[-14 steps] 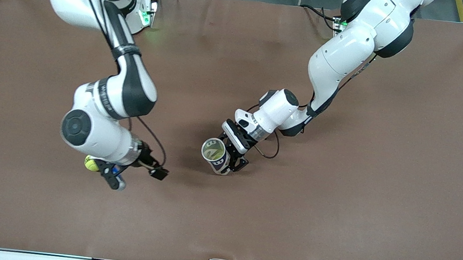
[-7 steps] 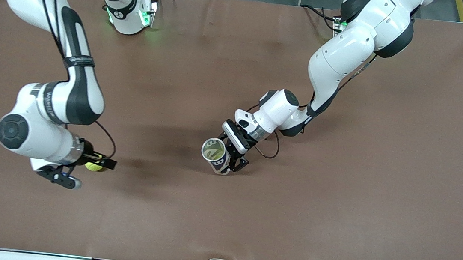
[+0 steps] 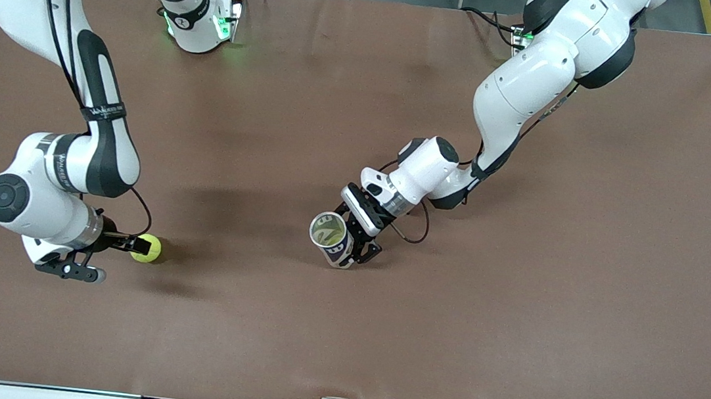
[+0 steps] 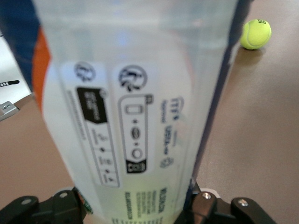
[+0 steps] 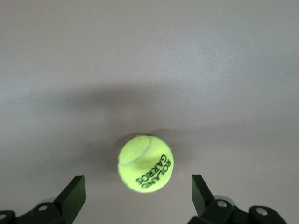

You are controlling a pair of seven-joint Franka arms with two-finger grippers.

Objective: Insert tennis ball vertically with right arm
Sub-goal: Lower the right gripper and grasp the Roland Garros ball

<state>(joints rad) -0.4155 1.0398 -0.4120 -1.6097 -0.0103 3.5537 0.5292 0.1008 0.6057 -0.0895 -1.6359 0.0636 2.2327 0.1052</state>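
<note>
The tennis ball (image 3: 147,248) sits on the brown table (image 3: 514,322), well apart from the clear ball tube (image 3: 331,238) and toward the right arm's end from it, a touch nearer the front camera. Nothing has it yet: in the right wrist view the ball (image 5: 145,163) lies between the two black fingers (image 5: 71,196) with clear daylight on both sides. So, by my reading, the pick is barely under way; grasp, carry and the drop into the tube all remain.

The right gripper (image 3: 100,254) is still well above the ball, fingers spread wide, wider than the ball, touching nothing the pictures show. It looks lined up, though it is not yet low enough to close.

Over at the tube, the left gripper (image 3: 361,243) is clamped on its lower body, holding it upright with the open mouth facing up. The left wrist view is filled by the tube's label (image 4: 135,121), the ball (image 4: 255,33) small in the corner. That arm waits, tube ready.
</note>
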